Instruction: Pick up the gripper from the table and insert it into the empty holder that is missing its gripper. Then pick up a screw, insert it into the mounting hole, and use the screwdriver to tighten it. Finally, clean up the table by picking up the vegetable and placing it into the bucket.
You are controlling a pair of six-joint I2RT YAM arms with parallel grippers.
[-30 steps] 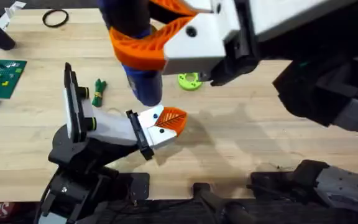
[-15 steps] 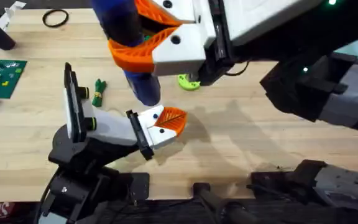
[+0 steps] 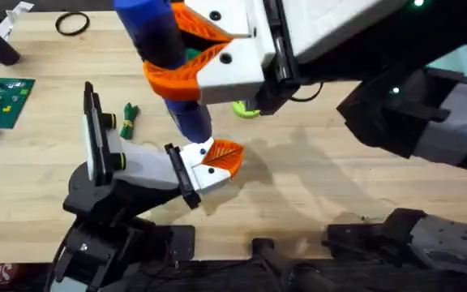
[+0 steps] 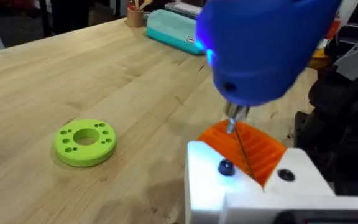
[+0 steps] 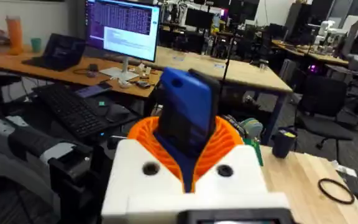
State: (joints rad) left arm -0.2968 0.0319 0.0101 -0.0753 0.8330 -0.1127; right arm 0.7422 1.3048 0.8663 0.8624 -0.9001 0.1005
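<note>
Overhead view, near to far. At the lower left of the frame stands the left arm, whose white holder point(image 3: 191, 165) already carries the small orange ribbed gripper point(image 3: 224, 156); this arm's own gripper is shut.

Just above it in the frame, the right gripper point(image 3: 186, 50), with curved orange jaws on a white body, is clamped round the blue screwdriver point(image 3: 164, 61). The screwdriver's long axis runs steeply downward, from the upper middle of the frame toward the holder, and its lower end sits directly over the holder's top face.

In the left wrist view the thin metal bit point(image 4: 234, 127) points down beside the orange part, just short of the dark screw head point(image 4: 226, 167) on the white face; contact cannot be confirmed. The coming move turns on this relation: the bit tip lies just above and slightly beyond the mounting hole, so seating it probably needs a short descent along the tool's own axis. The right arm is the only one placed for it.

Farther off on the desk point(image 3: 314, 178), the vegetable point(image 3: 129, 118) lies left of the screwdriver, and the lime-green ring point(image 3: 246, 108) is partly hidden behind the right gripper.

Compared with one second earlier, the screwdriver has shifted left and down toward the holder, and the ring is more covered.
</note>
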